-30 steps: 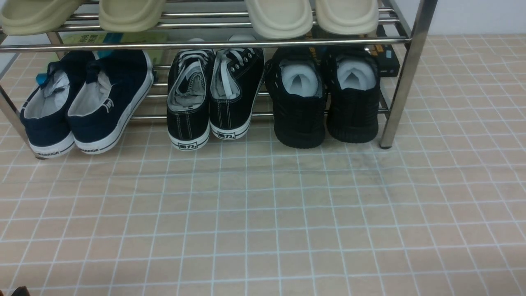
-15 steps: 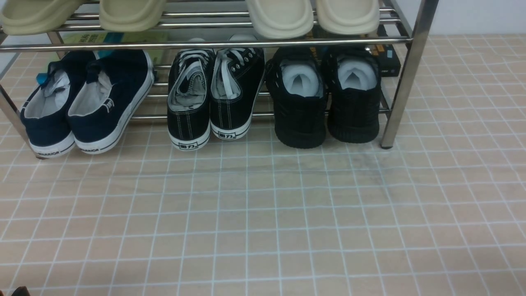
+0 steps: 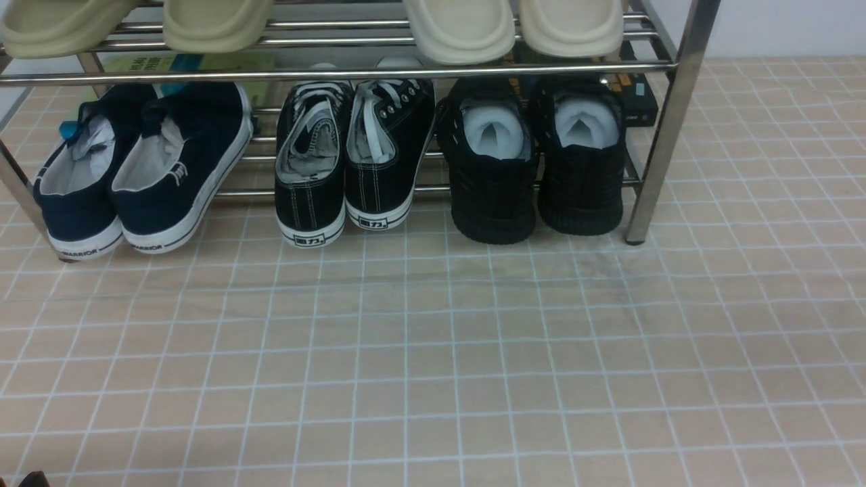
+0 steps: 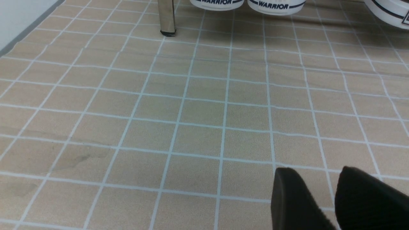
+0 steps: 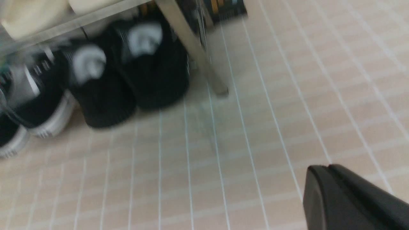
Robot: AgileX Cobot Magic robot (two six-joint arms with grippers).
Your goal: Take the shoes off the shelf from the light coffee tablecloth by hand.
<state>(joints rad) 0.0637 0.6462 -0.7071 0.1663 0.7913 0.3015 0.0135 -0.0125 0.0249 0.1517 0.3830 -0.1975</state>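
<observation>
Approach stage: the black knit sneakers (image 3: 494, 196) sit on the chrome shoe rack (image 3: 666, 135)'s lower tier, far right, heels outward.
The left claw (image 4: 322, 174) is narrow and empty, and the right claw (image 5: 329, 169) is pinched closed and empty. Next, I judge, the right claw must spread and reach a heel.

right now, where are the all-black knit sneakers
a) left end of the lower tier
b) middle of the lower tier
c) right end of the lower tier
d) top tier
c: the all-black knit sneakers stand at the lower tier's right end, beside the right front leg of the chrome shoe rack, with the black canvas sneakers to their left.
</observation>
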